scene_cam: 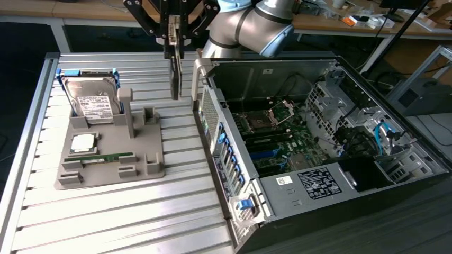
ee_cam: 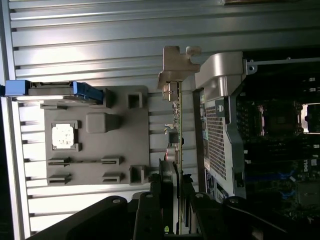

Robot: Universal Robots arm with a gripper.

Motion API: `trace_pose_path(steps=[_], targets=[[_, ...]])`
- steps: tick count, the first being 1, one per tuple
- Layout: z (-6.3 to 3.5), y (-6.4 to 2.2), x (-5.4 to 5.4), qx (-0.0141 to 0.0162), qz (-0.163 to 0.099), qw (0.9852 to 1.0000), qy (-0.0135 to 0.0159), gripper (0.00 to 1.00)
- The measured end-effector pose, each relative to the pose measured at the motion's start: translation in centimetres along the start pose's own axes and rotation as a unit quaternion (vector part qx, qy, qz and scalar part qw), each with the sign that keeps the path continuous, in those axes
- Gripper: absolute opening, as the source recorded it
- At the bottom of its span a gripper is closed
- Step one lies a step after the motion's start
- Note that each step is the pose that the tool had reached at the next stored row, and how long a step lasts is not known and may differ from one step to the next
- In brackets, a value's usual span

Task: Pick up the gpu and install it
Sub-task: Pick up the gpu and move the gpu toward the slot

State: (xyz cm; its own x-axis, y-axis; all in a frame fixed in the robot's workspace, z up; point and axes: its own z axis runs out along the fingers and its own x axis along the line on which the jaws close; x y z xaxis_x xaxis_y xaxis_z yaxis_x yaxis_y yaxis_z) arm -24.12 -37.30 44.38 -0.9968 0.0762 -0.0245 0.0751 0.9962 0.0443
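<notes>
Exterior view: the gripper (scene_cam: 174,42) grasps the graphics card (scene_cam: 174,79) between its jaws. The card hangs on edge over the ribbed table (scene_cam: 127,211), at about eleven o'clock in the scene. The grey holder (scene_cam: 145,159) with its hard drive (scene_cam: 95,103) lies at seven o'clock from the card, and the open computer case (scene_cam: 211,121) stands just beside the card at three o'clock. Wrist view: the gripper (ee_cam: 175,200) holds one end of the card (ee_cam: 176,120), whose metal bracket (ee_cam: 176,62) forms the far end, between holder (ee_cam: 95,145) and case (ee_cam: 220,125).
</notes>
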Motion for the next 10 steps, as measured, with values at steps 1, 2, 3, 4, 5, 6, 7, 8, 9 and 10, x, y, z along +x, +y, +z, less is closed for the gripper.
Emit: trace_pose_path(steps=[1, 2, 3, 4, 5, 6, 7, 8, 9, 10], targets=[[0.0, 0.0, -0.04, 0.0, 0.0, 1.0, 0.0, 0.27], [0.0, 0.01, -0.1, 0.0, 0.0, 1.0, 0.0001, 0.27], [0.0, 0.01, -0.19, 0.0, 0.0, 1.0, 0.0, 0.27], [0.0, 0.02, -0.25, 0.0, 0.0, 1.0, 0.0, 0.27], [0.01, 0.02, -0.3, 0.0, 0.0, 1.0, 0.0, 0.27], [0.01, 0.03, -0.37, 0.0, 0.0, 1.0, 0.0, 0.27], [0.01, 0.03, -0.41, 0.0, 0.0, 1.0, 0.0001, 0.27], [0.01, 0.03, -0.49, 0.0, 0.0, 1.0, 0.0, 0.27], [0.01, 0.04, -0.57, 0.0, 0.0, 1.0, 0.0, 0.27], [0.01, 0.04, -0.63, 0.0, 0.0, 1.0, 0.0, 0.27]])
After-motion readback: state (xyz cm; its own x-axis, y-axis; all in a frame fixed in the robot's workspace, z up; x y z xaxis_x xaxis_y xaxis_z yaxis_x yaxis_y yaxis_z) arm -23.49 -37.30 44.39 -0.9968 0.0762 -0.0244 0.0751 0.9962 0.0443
